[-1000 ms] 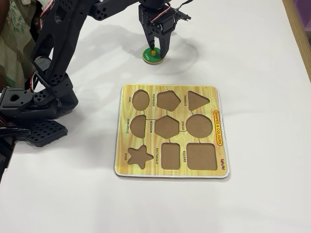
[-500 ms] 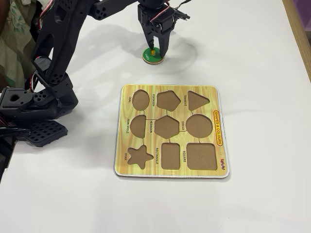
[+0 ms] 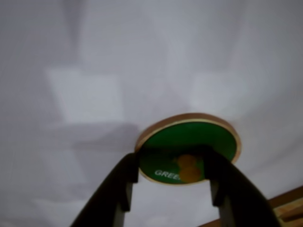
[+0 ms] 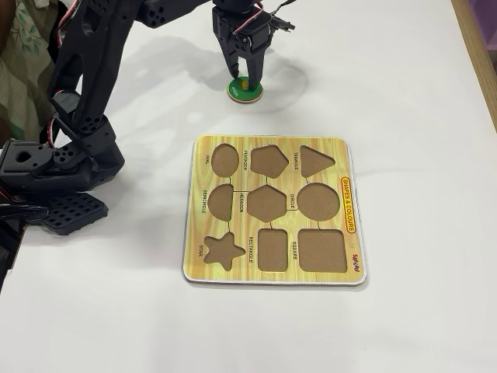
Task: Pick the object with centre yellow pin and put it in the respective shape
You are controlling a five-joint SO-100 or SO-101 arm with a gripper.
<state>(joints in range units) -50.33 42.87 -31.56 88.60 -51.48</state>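
Note:
A green round piece [image 3: 199, 135] with a wooden rim and a yellow centre pin [image 3: 189, 169] lies flat on the white table. It carries the word "GREEN". In the fixed view the piece [image 4: 250, 94] lies at the top centre, beyond the puzzle board [image 4: 272, 268]. My gripper [image 3: 173, 165] is open and hangs over the piece, one finger on each side of the pin. The pin stands close to the right finger [image 3: 218, 182] in the wrist view; I cannot tell whether they touch. In the fixed view the gripper [image 4: 244, 78] points straight down at the piece. The board's circle hole [image 4: 318, 200] is empty.
The wooden board has several empty shape holes: oval, pentagon, triangle, semicircle, hexagon, star, rectangle, square. Its corner shows at the wrist view's bottom right [image 3: 289, 208]. The arm's black base [image 4: 54, 186] stands at the left. A wooden table edge [image 4: 475, 47] runs along the right.

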